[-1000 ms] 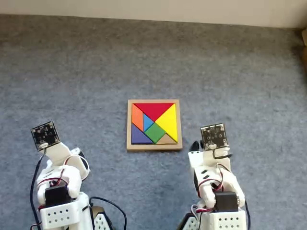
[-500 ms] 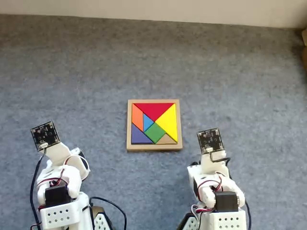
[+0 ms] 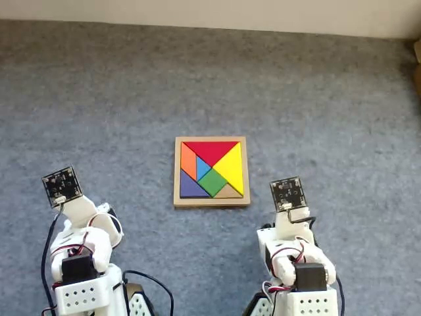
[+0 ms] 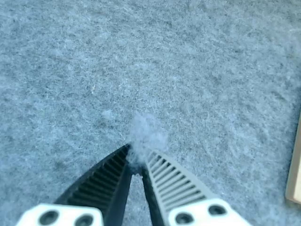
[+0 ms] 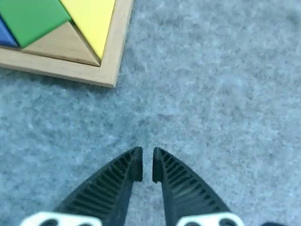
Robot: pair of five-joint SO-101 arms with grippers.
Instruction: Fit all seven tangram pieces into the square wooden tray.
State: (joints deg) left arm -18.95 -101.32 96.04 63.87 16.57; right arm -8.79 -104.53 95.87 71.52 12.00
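Observation:
The square wooden tray (image 3: 211, 199) lies mid-table holding a red triangle (image 3: 210, 152), yellow triangle (image 3: 233, 171), orange piece (image 3: 188, 161), small blue triangle (image 3: 201, 167), green square (image 3: 212, 182), purple triangle (image 3: 190, 189) and tan triangle (image 3: 228, 191), all flat inside. My left gripper (image 4: 137, 165) is shut over bare carpet, and the tray edge (image 4: 294, 174) lies off to its side. My right gripper (image 5: 143, 165) is shut with nothing in it, just short of the tray corner (image 5: 111, 66), beside the tan triangle (image 5: 61, 44) and yellow triangle (image 5: 91, 16).
Grey carpet covers the whole table. The left arm (image 3: 79, 224) is folded back at the near left and the right arm (image 3: 293, 230) at the near right, both apart from the tray. A pale wall strip runs along the far edge.
The right arm has drawn back from the tray toward its base, then stopped. The left arm and the pieces have not moved.

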